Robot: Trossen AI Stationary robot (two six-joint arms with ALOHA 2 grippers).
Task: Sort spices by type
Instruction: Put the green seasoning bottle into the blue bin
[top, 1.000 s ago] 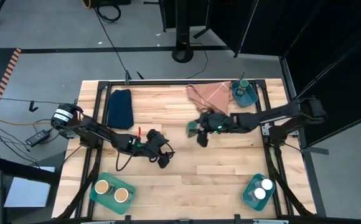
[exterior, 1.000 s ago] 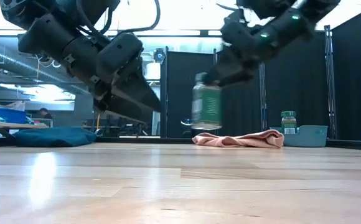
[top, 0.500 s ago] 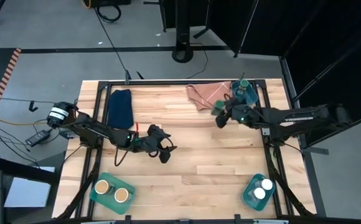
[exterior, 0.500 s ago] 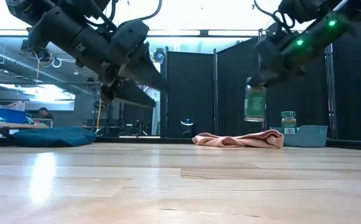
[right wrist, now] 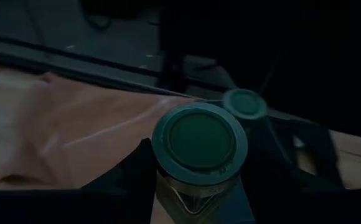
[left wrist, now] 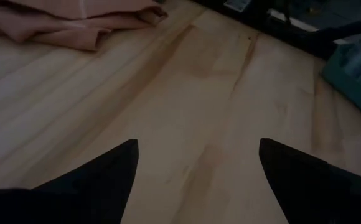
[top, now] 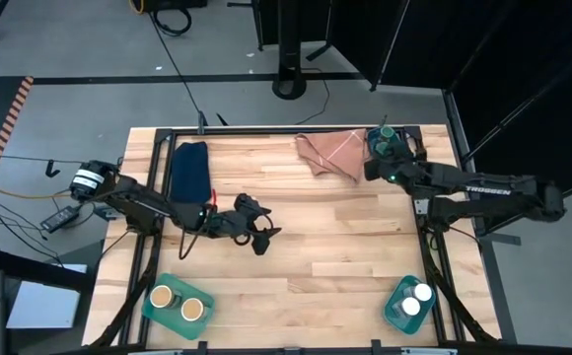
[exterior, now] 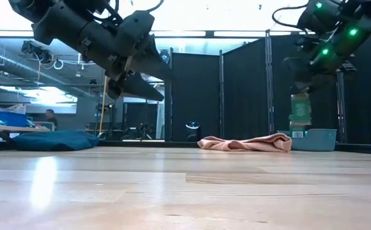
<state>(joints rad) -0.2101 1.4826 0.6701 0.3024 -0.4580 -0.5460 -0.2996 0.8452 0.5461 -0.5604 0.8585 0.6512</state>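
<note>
Robotics lab or workshop: wooden table (top: pixel 296 256) in black metal frame, black curtain partitions (exterior: pixel 243 96), exposed ceiling ducting (exterior: pixel 6 54), concrete floor (top: pixel 79 39) with loose cables, camera stand base (top: pixel 290 84).

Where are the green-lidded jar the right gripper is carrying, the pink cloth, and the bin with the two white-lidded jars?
Carried green-lidded jar (right wrist: pixel 199 142): right wrist view, lid top.
Pink cloth (top: pixel 327 153): high view, cloth's middle.
Bin with white-lidded jars (top: pixel 396 292): high view, bin's rim.
</note>
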